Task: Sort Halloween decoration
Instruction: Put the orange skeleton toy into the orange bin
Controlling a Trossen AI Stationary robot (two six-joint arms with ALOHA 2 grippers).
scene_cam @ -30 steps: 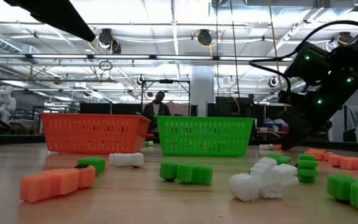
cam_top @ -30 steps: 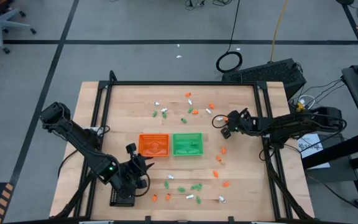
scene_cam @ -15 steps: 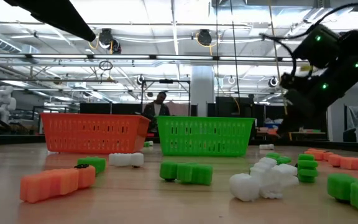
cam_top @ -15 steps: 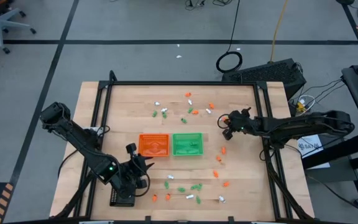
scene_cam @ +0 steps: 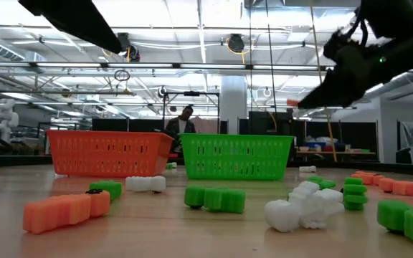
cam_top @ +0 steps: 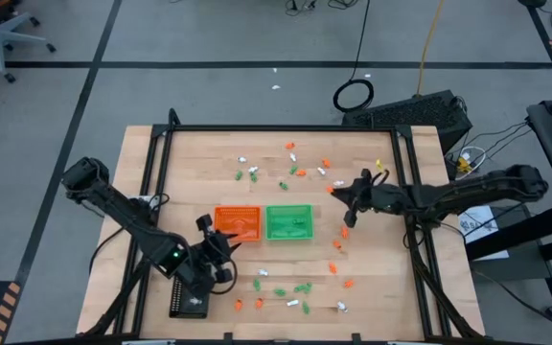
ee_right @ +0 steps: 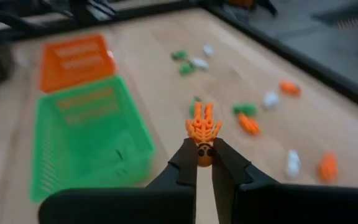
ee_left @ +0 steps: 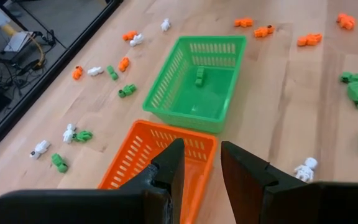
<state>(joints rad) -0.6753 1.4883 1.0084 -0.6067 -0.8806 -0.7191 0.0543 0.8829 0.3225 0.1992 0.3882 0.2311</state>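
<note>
The Halloween decoration lies scattered as tiny orange, green and white trinkets on the wooden table, more near the front edge. One orange skeleton trinket is held in the air by my shut right gripper, to the right of the green tray. A green trinket lies inside that tray. My left gripper hovers open over the near corner of the orange tray, with nothing between its fingers. My right gripper pinches the orange skeleton trinket by its round head end between its two fingertips. The ribbed body sticks out forward beyond the fingers. The fingers slant slightly downward from the table's right side, and the trinket is lifted clear of the table.
A black rectangular tray sits at the front left beside the left arm. A black frame borders the table at the far, left and right sides. Bare wood lies between the trays and the far trinkets. A person stands in the room behind the table.
My right gripper has risen from the table with the orange trinket, tipping from pointing steeply down to nearly level, and has drifted a little toward the table's left, nearer the green tray. It has stayed shut.
</note>
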